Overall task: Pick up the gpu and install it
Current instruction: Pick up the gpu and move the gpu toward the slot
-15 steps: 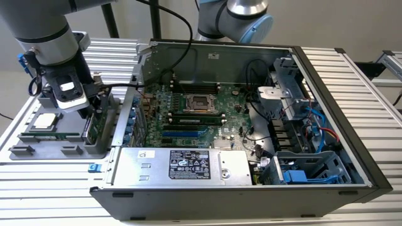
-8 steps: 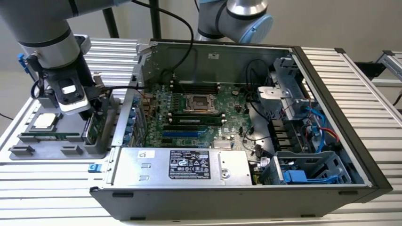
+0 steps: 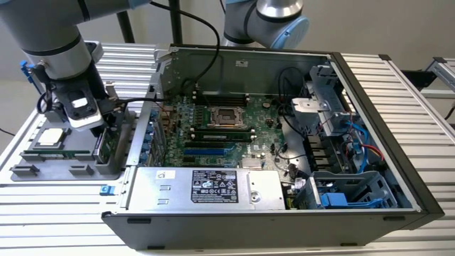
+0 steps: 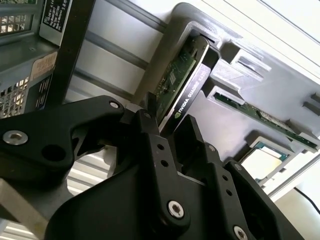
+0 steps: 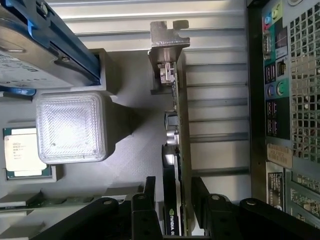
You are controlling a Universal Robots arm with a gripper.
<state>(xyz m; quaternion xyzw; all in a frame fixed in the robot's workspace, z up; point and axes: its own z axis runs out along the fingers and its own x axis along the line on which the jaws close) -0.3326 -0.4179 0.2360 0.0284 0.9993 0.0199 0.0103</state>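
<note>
Tool: the black two-fingered gripper (image 5: 173, 187) on the grey arm is down over the grey moulded parts holder (image 3: 71, 165), which sits on the slatted table at the exterior view's left of the open black computer case (image 3: 284, 224).
Opening: narrow. The jaws are parted just wider than the card, one finger (image 4: 147, 117) at each face. In the first wrist view a thin sliver of gap shows on both sides, so nothing is clamped.
Card: the gpu (image 5: 172, 165), a flat rectangular card with a green circuit board on one face and a black shroud on the other, stands on edge in a slot of the holder, between the fingers.
Bracket: the card's silver metal end bracket (image 5: 167, 37) is at the end away from the gripper.
Card's neighbours: a thin green memory stick (image 4: 265, 117) on edge and a square silver processor chip (image 5: 22, 152) lie in their own recesses of the holder. A silver hard drive in a blue frame (image 5: 35, 45) is near the bracket end.
Case: its rear port panel is just beside the holder.
</note>
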